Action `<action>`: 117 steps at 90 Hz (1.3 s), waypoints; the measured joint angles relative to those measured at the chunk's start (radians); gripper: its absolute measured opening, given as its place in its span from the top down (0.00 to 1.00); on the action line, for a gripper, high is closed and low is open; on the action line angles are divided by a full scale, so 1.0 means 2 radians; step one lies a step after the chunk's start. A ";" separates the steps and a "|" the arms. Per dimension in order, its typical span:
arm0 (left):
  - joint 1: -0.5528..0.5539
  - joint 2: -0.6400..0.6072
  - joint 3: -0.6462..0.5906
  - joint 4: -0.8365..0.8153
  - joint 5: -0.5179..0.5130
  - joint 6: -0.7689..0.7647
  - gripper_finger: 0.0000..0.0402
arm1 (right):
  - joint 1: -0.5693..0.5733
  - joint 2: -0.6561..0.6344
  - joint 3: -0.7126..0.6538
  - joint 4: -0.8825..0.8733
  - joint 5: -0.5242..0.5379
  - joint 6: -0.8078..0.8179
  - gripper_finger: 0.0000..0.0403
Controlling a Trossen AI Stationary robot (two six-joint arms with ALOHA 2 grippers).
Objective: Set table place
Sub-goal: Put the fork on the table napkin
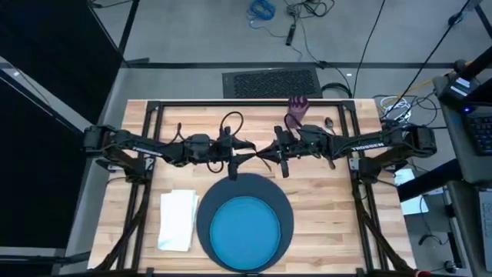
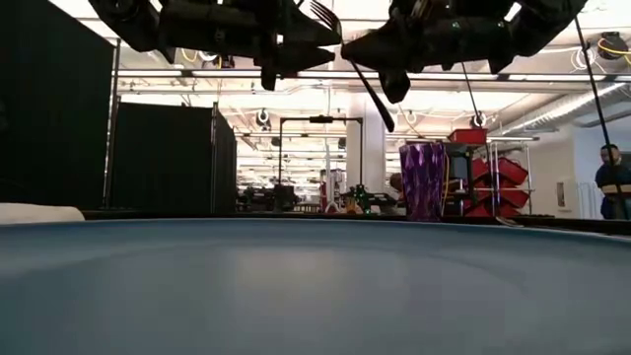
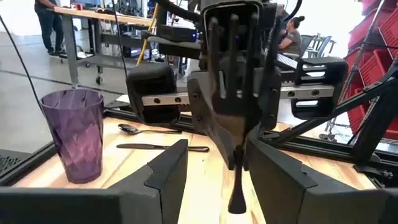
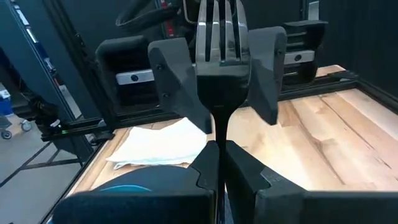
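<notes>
A silver fork [image 4: 221,74] hangs in the air over the table's middle, above the far rim of the dark grey charger [image 1: 204,225] that carries the blue plate [image 1: 244,232]. My right gripper [image 4: 217,152] is shut on it. My left gripper [image 3: 217,144] faces it, open, with its fingers [image 4: 177,81] standing on either side of the fork's handle. A white napkin [image 1: 177,219] lies flat, left of the charger. The purple cup [image 3: 73,134] stands upright at the far edge, with the spoon [image 3: 140,130] and knife [image 3: 161,147] lying beside it. My right gripper pinches the fork's handle [image 4: 216,134] between its two fingers, just below the head. The fingers come level from the table's right. The fork is clear of the table and tilted, with its tines up toward my left gripper and its free handle end [image 2: 387,118] hanging below the fingers.
Both arms stretch toward each other across the table [image 1: 323,223] at mid height. Bare wood lies right of the charger and along the near right. Black frame rails run along the table's sides. People and workbenches show in the room beyond.
</notes>
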 joint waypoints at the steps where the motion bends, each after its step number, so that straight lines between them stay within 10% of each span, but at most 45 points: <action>1: 0.000 0.000 0.000 0.000 0.000 -0.001 0.63 | 0.000 0.000 0.000 0.001 0.000 0.000 1.00; 117: -0.004 0.034 0.033 -0.004 0.015 -0.002 0.63 | 0.002 0.000 0.000 0.002 0.000 0.005 1.00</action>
